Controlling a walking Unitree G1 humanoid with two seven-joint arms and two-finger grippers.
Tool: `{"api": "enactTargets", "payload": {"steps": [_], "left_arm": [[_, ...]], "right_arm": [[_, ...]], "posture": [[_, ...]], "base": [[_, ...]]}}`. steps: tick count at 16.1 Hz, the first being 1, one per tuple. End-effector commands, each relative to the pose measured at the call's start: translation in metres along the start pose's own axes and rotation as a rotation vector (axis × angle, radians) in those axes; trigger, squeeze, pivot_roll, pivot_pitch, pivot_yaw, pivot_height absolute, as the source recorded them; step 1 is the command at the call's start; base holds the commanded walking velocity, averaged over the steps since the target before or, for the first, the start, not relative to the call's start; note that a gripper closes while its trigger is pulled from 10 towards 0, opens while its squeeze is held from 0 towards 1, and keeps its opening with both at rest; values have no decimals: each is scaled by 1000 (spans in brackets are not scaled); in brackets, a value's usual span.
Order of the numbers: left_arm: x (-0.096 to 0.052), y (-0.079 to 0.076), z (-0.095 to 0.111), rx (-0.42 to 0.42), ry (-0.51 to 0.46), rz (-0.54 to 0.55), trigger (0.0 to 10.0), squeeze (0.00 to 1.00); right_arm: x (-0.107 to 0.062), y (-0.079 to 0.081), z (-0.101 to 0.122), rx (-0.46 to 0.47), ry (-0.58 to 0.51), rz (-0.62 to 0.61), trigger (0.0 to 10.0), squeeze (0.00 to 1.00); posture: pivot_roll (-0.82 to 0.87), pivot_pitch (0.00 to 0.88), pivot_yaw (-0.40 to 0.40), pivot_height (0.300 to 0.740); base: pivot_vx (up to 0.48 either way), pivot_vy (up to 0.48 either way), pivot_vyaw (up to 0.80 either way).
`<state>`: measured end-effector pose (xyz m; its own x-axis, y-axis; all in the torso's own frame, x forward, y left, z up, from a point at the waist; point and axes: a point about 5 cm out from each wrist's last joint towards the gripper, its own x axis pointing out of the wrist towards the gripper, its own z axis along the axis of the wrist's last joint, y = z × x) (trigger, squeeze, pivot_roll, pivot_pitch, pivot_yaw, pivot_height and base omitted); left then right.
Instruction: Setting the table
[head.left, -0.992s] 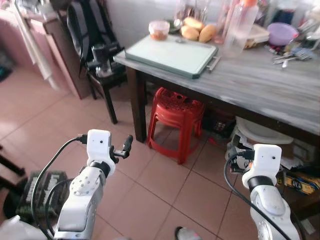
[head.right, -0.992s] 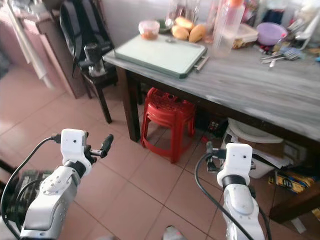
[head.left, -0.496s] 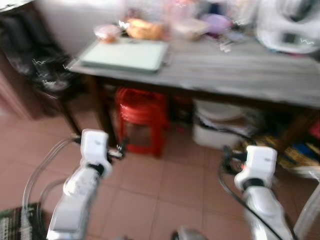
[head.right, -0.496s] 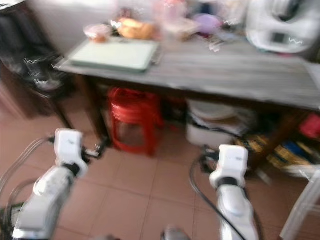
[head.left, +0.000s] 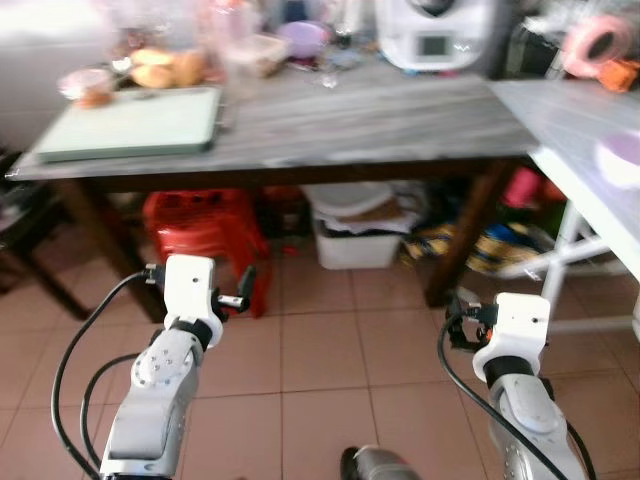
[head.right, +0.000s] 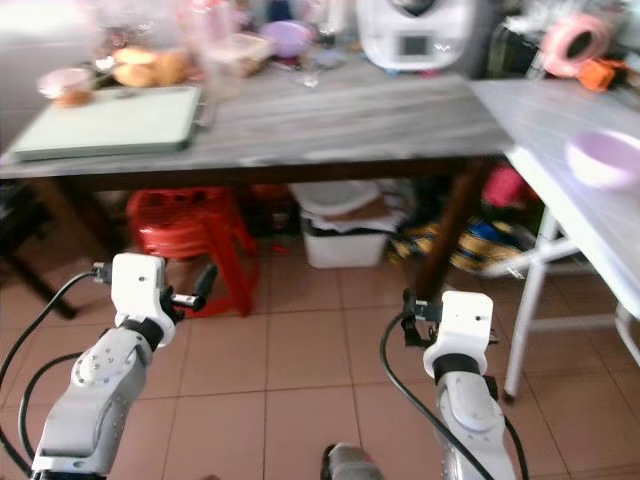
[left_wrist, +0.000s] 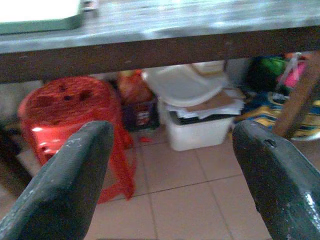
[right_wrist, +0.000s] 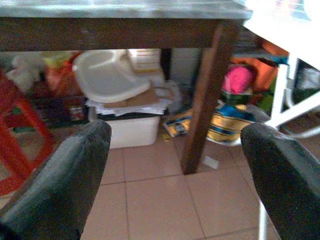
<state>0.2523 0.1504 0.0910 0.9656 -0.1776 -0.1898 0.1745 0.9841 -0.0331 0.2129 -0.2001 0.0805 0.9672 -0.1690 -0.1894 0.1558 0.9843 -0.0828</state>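
A long grey wooden table (head.left: 380, 120) stands ahead of me. On it are a pale green board (head.left: 130, 122), bread rolls (head.left: 165, 68), a purple bowl (head.left: 300, 35) and a white appliance (head.left: 435, 30). A white table (head.right: 540, 110) at the right carries a lilac bowl (head.right: 603, 158). My left gripper (left_wrist: 172, 165) is held low in front of the table, open, with nothing between its fingers (left_wrist: 70, 175). My right gripper (right_wrist: 175, 170) is also low, open and empty, facing the space under the table.
Under the grey table are a red plastic stool (head.left: 200, 225), a white bin with a lid and papers (head.left: 360, 235) and bags. A dark table leg (head.left: 465, 230) stands at the right corner. The white table's leg (head.right: 530, 300) is beside my right arm. Tiled floor lies ahead.
The camera has swung to the right, so the table's right end and the white table have come into view. Both arms keep the same raised pose.
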Motion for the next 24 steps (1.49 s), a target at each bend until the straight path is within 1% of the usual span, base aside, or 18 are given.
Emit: {"api": "enactTargets", "payload": {"steps": [1,5,9,12,13,14,15,16,17,18,19,21,22,23,24], "left_arm": [[0,2,0,7,8,5,10000,0],[1,0,-1,8,12,-2,10000,0],[1,-1,-1,8,14,-9,10000,0],[4,-2,-1,3,3,-18,10000,0],[10,-3,10,34,-42,-25,10000,0],[12,-3,15,44,-60,-26,10000,0],[15,-2,23,76,-102,-1,10000,0],[15,4,35,94,-174,67,10000,0],[11,8,39,79,-213,102,10000,0],[3,12,39,58,-239,135,10000,0],[-2,14,38,53,-250,143,10000,0],[-9,12,29,80,-223,130,10000,0],[-12,11,25,83,-215,121,10000,0],[-15,9,18,85,-198,101,10000,0],[-16,6,12,86,-184,77,10000,0]], "right_arm": [[2,-1,4,-6,-17,-6,10000,0],[3,-2,4,0,-13,-9,10000,0],[3,-2,3,3,-13,-15,10000,0],[8,-1,3,9,-15,-9,10000,0],[16,3,13,17,-50,19,10000,0],[19,3,17,5,-65,26,10000,0],[23,3,22,-5,-87,27,10000,0],[27,2,28,-19,-122,27,10000,0],[26,2,30,-29,-132,23,10000,0],[22,3,30,-27,-132,23,10000,0],[20,4,30,-28,-131,25,10000,0],[16,8,34,-52,-160,30,10000,0],[14,11,34,-21,-168,50,10000,0],[12,9,32,-6,-172,14,10000,0],[9,10,26,6,-158,9,10000,0]], "posture": [[-57,0,40,740],[-58,0,40,740],[-59,0,40,740],[-52,0,38,740],[-42,0,37,740],[-38,0,38,740],[-22,0,37,740],[-12,0,34,740],[-10,0,28,740],[-8,0,23,740],[-9,0,20,740],[-7,0,12,740],[-9,0,14,740],[-11,0,21,740],[-14,0,30,740]], "base": [[0,0,0],[-248,0,-652],[-281,0,0],[0,0,0],[0,0,0],[0,0,0],[0,0,0],[0,0,0],[0,0,0],[0,0,0],[0,0,0],[0,0,0],[0,0,0],[0,0,0],[0,0,0]]}}
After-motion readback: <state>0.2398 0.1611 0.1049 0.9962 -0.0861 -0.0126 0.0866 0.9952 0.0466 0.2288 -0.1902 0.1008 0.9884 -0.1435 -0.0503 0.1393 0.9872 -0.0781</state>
